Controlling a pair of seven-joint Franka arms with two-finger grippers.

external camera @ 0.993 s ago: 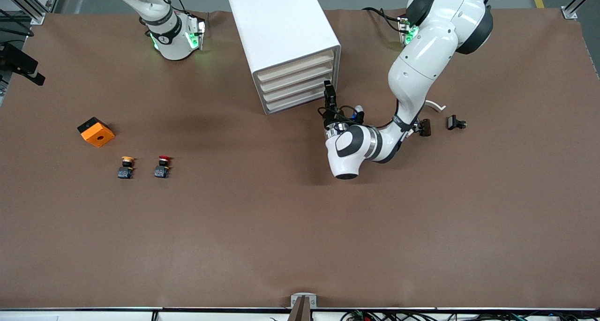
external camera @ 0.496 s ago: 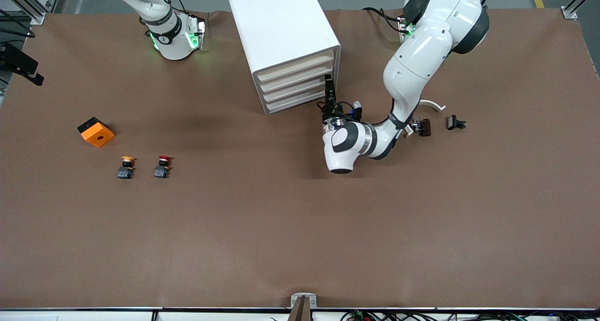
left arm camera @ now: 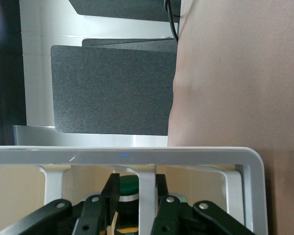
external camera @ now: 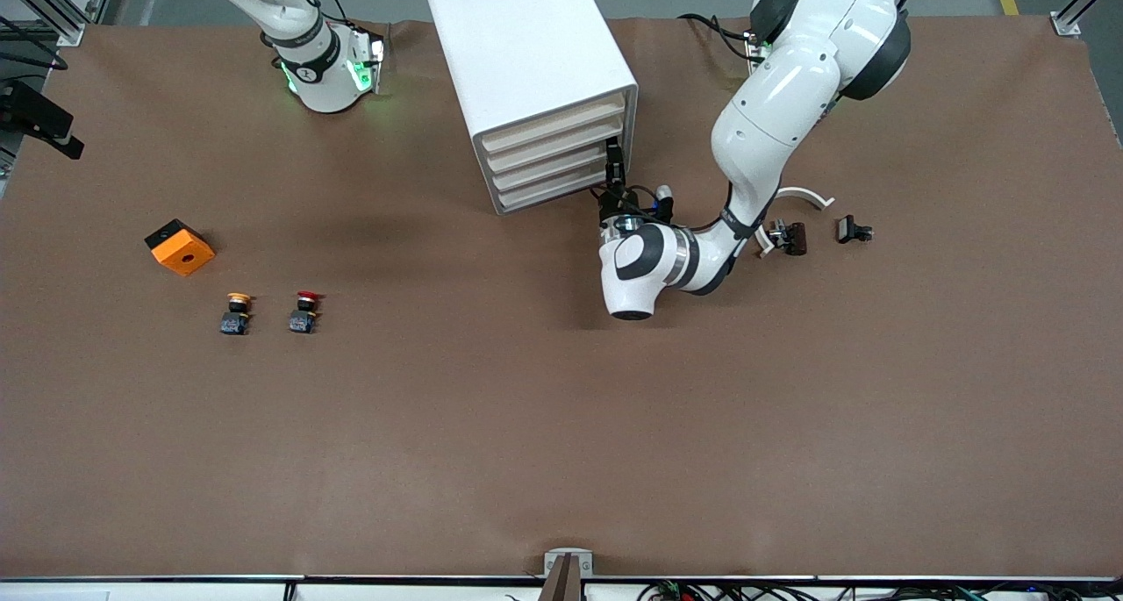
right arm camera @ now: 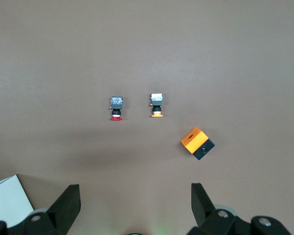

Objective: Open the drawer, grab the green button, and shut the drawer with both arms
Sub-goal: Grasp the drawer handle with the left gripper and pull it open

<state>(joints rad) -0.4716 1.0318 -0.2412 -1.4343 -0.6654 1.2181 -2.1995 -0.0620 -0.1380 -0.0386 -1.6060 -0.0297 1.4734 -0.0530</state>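
Observation:
The white cabinet (external camera: 526,48) stands at the table's robot end, its four beige drawer fronts (external camera: 548,169) all pushed in. My left gripper (external camera: 613,158) is at the drawer fronts, at the end toward the left arm. In the left wrist view my left gripper (left arm camera: 137,188) straddles a white upright handle bar (left arm camera: 147,191). One finger (left arm camera: 160,184) lies against the bar and the other finger (left arm camera: 111,189) stands apart from it. The button's green cap (left arm camera: 130,185) shows in that gap. My right gripper (right arm camera: 134,188) waits open high over the table.
A yellow-capped button (external camera: 237,311) and a red-capped button (external camera: 303,311) stand toward the right arm's end, an orange and black box (external camera: 180,246) beside them. Two small black parts (external camera: 794,237) (external camera: 853,229) and a white curved piece (external camera: 811,196) lie near the left arm.
My left gripper has moved in to the cabinet's drawer fronts and its fingers have drawn closer together. The right arm has not moved.

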